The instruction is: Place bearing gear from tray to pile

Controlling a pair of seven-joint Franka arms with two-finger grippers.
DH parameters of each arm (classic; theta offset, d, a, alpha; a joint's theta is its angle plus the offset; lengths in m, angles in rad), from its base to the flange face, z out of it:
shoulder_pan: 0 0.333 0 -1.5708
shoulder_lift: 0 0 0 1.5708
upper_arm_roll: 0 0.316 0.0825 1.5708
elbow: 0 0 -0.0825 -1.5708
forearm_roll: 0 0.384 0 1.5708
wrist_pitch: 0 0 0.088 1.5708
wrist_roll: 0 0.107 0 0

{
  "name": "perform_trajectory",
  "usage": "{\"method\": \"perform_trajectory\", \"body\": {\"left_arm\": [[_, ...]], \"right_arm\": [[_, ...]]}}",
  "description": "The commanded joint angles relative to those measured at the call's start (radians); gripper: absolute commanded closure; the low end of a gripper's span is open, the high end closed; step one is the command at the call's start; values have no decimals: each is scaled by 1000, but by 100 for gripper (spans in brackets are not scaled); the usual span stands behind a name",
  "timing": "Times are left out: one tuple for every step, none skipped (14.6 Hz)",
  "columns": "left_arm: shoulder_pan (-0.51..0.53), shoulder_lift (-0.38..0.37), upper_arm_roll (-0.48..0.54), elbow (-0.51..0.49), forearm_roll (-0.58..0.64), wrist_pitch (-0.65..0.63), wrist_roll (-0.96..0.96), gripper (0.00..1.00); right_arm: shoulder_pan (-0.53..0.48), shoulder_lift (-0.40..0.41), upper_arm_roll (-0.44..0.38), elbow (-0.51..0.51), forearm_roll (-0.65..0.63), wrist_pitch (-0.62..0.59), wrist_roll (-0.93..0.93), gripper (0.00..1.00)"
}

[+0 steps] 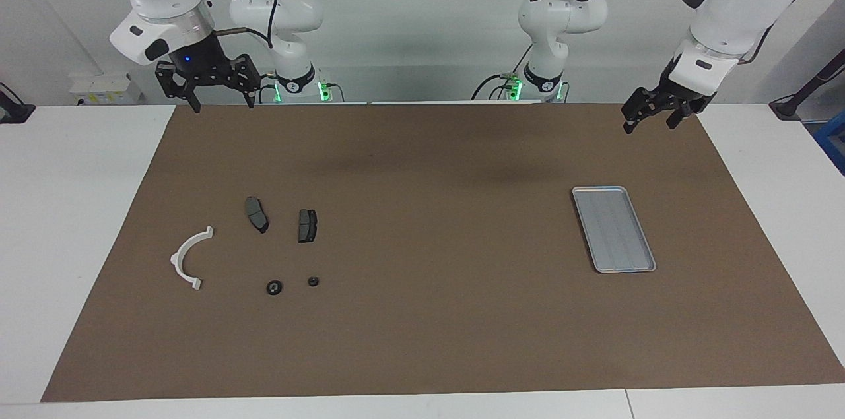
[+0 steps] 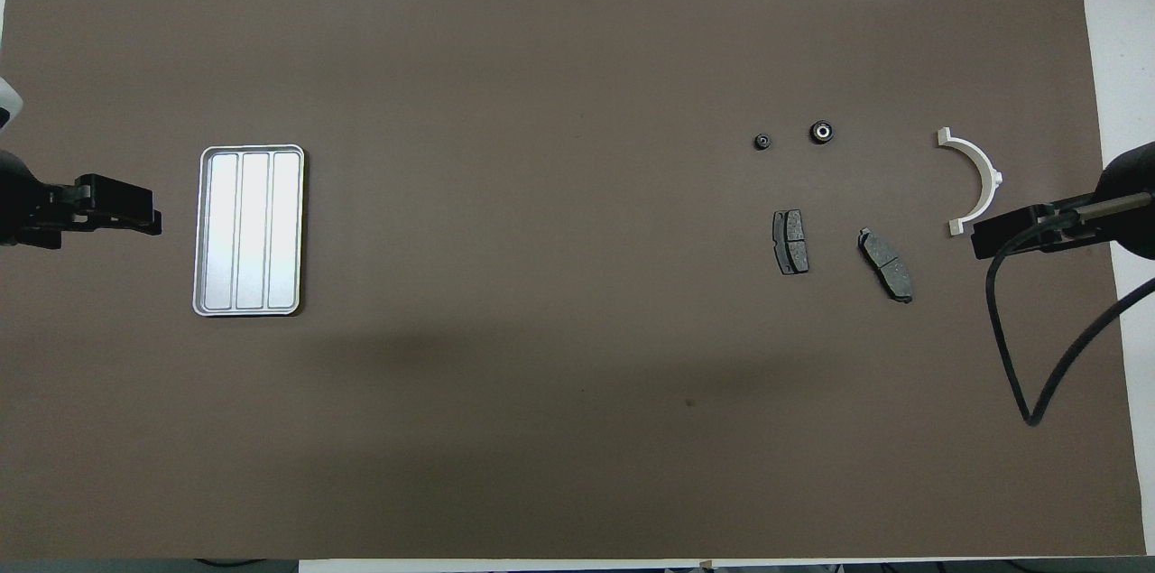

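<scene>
Tray (image 1: 614,229) sitting bare; two gears (image 1: 274,288) lying by pile (image 1: 259,214). Left gripper (image 1: 650,117), right gripper (image 1: 219,101) hovering, fingers apart.

Both arms: glossy white rounded shells, dark joint patches. Black two-finger left tool (image 1: 653,119) and right tool (image 1: 218,99). Black cables looping. Green lights at bases; blue light on right wrist.

Overhead view: left gripper (image 2: 135,217) shows only its fingers and part of its body; the rest is cut off by the picture's edge. Right gripper (image 2: 993,241) likewise, its arm leaving at the edge. Two small dark round parts (image 2: 820,132) lie on the table (image 2: 577,429) near the right gripper, too small to identify.
</scene>
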Motion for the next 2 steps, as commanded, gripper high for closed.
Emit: {"method": "perform_trajectory", "body": {"left_arm": [[12,-17,-10,-12,4,-11,3,0],[12,-17,-10,-12,2,-11,3,0]], "right_arm": [[-20,-2,11,6,16,-14,14,0],[-20,-2,11,6,16,-11,14,0]]}}
